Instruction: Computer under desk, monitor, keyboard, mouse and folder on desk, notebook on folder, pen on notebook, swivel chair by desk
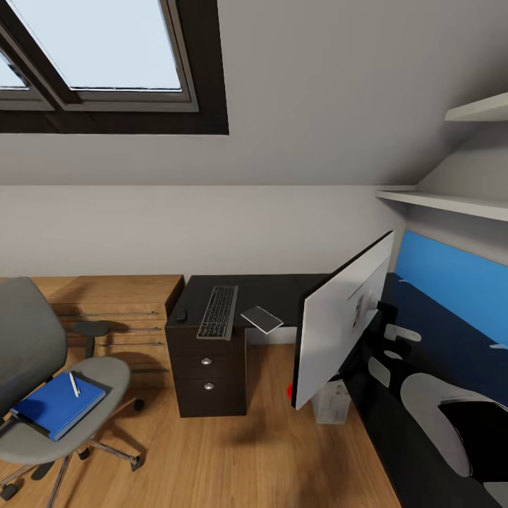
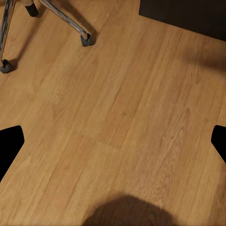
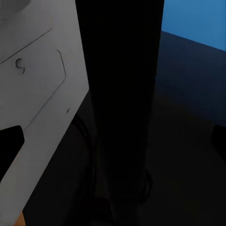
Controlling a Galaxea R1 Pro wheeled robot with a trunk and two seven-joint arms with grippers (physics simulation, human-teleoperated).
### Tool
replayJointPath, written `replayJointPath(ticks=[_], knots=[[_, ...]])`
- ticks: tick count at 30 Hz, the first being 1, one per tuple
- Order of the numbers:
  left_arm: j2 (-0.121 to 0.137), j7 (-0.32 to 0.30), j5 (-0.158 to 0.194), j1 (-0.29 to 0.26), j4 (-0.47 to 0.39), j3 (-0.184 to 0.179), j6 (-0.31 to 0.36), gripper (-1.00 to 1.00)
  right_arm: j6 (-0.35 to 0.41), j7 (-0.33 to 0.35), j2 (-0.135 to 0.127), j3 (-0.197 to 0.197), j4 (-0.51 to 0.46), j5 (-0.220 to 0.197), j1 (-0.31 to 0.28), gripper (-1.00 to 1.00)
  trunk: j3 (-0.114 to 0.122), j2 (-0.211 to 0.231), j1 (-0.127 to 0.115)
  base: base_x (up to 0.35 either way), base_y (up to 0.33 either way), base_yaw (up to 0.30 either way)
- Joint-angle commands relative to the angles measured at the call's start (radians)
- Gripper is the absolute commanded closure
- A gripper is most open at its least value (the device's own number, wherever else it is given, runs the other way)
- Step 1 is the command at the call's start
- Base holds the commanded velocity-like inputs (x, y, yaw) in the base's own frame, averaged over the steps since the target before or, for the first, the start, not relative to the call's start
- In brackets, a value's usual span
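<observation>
- The monitor [image 1: 343,326] stands on the right-hand run of the glossy black desk [image 1: 282,288], at about three o'clock in the head view; its pale grey back faces the camera and it looks tilted, lower edge toward the floor.
- In the right wrist view the monitor's grey back panel [image 3: 33,94] sits beside its dark stand column [image 3: 120,108], very near the camera.
- The right gripper [image 3: 113,141] shows two dark fingertips [image 3: 9,146] at opposite edges of that view, spread wide and grasping nothing.
- The keyboard [image 1: 218,311] lies on the desk's far run near the middle of the view, with the mouse [image 1: 181,315] just beside it at its nine o'clock.
- The notebook [image 1: 262,319] lies near the keyboard at its three o'clock, overhanging the desk edge.
- The computer [image 1: 331,402] stands on the floor beneath the monitor, mostly hidden.
- The swivel chair [image 1: 42,381] stands at eight o'clock, apart from the desk; the blue folder [image 1: 58,406] lies on its seat with the pen [image 1: 73,384] on top.
- The left gripper [image 2: 113,141] hangs over bare wood floor [image 2: 122,117], fingertips [image 2: 9,146] wide apart and released, near a chrome chair leg [image 2: 70,21].
- A skylight [image 1: 99,56] sits at eleven o'clock; a blue wall panel [image 1: 451,282] runs behind the desk.
</observation>
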Motion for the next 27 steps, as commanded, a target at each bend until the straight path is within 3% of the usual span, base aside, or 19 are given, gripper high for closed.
replayJointPath(ticks=[1, 27], knots=[[0.001, 0.006, 0.011, -0.001, 0.0, -0.006, -0.006, -1.0, -0.002, -0.002, 0.0, 0.009, 0.0, -0.009, -0.001, -1.0, -0.001, -0.001, 0.0, 0.0, 0.0, 0.0], [0.001, 0.007, 0.01, -0.001, 0.0, -0.006, -0.006, -1.0, -0.004, -0.003, -0.008, 0.008, -0.001, -0.009, -0.001, -1.0, -0.001, -0.001, 0.0, 0.054, 0.0, 0.0]])
